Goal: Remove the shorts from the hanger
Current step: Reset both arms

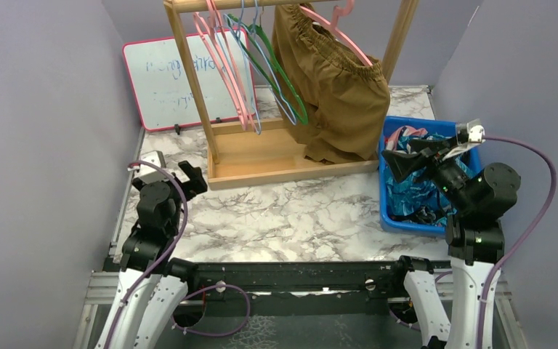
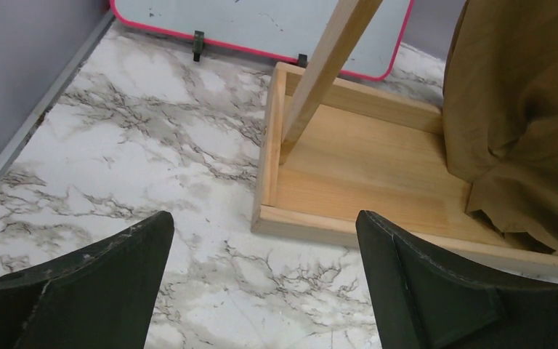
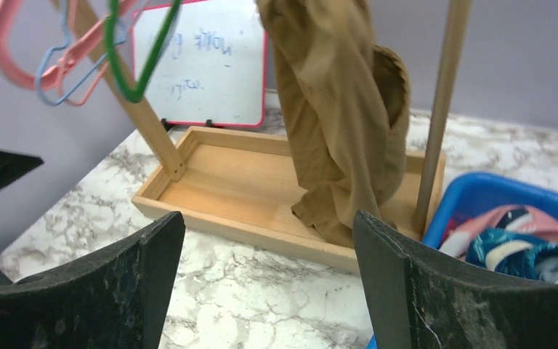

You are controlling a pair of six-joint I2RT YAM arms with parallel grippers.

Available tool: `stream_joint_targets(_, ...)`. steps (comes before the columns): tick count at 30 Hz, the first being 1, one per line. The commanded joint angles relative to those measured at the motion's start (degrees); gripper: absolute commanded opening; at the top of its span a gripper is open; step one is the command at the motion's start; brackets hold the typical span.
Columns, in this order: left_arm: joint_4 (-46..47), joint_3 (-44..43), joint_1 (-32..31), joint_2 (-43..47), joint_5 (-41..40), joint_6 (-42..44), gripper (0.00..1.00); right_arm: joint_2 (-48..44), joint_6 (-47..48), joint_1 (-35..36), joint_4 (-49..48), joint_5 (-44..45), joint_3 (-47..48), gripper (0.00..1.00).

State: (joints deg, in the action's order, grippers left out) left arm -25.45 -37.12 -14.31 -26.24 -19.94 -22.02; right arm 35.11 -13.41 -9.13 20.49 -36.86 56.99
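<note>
**Desk:** Where do your claws stand?

**Me:** Both are released. My left claw (image 1: 191, 177) hovers well above the marble table (image 1: 298, 214), jaws wide with nothing between them, just short of the wooden tray (image 1: 261, 154) at the foot of the rack. My right claw (image 1: 409, 156) hangs above the blue bin (image 1: 425, 123), jaws spread and empty too.

**Desk:** What's in the bin?

**Me:** Printed shorts (image 1: 414, 190) in a loose heap, teal, pink and navy. I count those as done.

**Desk:** So which step is this?

**Me:** As I read it, the reach for the last pair. Beyond the tray, the tan shorts (image 1: 338, 102) hang on a pink hanger (image 1: 349, 43) at the right end of the rail. The gathered waistband is stretched over the hanger's arms and the legs droop into the tray. The bare hangers (image 1: 227, 73), pink, blue and green, dangle to its left.

**Desk:** What does the next move call for?

**Me:** I'd lift the right claw from the bin to the waistband, pinch the elastic near one shoulder of the hanger, then draw it down and off. The cloth looks soft and floppy, so it should slide. The hanger swings freely, though, so my left claw may need to steady it.

**Desk:** Anything further back?

**Me:** Only a pink-framed whiteboard (image 1: 167, 80) propped at the back left, well apart from the work
</note>
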Motion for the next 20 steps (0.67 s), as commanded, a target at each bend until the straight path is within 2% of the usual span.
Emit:
stream_joint_targets(1,-1.50,-4.04,0.30,1.83,-4.39,1.29,0.99,-2.53,6.19,-0.36,-1.81,-6.44,2.21,0.88)
stream_joint_targets(4,-2.89,-8.80,0.27,0.86,-6.45,5.24,0.99,-2.94,7.50,-0.37,2.08,2.47,4.87,0.90)
stream_joint_targets(8,-4.44,-13.66,0.20,-1.91,-10.01,8.29,0.99,-2.55,3.16,-0.34,5.42,26.07,4.59,0.93)
stream_joint_targets(10,-5.75,-14.96,0.24,-3.57,-10.71,8.83,0.99,-1.54,2.54,-0.36,7.50,33.50,4.20,0.93)
stream_joint_targets(13,-8.11,-16.32,0.18,-6.13,-10.85,8.66,0.99,0.20,3.41,-0.28,8.80,34.83,3.73,0.94)
stream_joint_targets(20,-9.61,-16.75,0.23,-6.24,-9.70,7.12,0.99,-0.97,2.80,-0.28,6.44,28.45,2.51,0.94)
